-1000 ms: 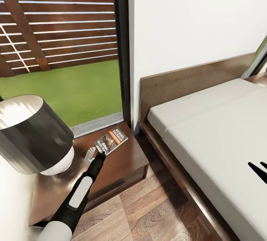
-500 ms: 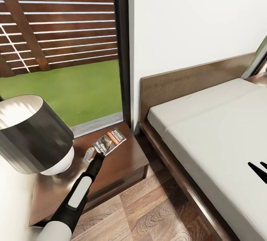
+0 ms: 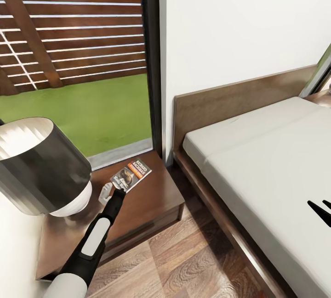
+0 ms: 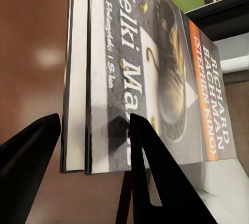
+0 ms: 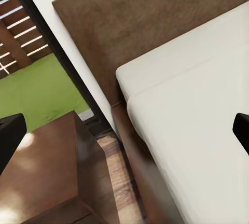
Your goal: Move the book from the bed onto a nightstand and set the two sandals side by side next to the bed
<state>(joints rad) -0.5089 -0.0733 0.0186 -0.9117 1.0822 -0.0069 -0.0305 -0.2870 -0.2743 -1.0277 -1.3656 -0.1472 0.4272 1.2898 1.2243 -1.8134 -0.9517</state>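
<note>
- The book (image 3: 131,175) sits over the nightstand (image 3: 147,201), near its back edge by the window (image 3: 76,59). It looks low and close to flat, which fits a set-down on the top rather than a carry; whether it already rests on the wood I cannot tell.
- The left hand (image 3: 115,192) pinches the book at its near edge, fingers either side of the cover, so the free end leads toward the window.
- The left wrist view gives what the head view cannot: the page edges between the two dark fingers (image 4: 155,177) and the cover's lettering up close.
- The right hand (image 3: 322,210) hangs over the bed (image 3: 257,160); its fingertips stand wide apart at the right wrist view's edges, spread and holding nothing.
- A lamp (image 3: 41,165) stands just beside the left arm.
</note>
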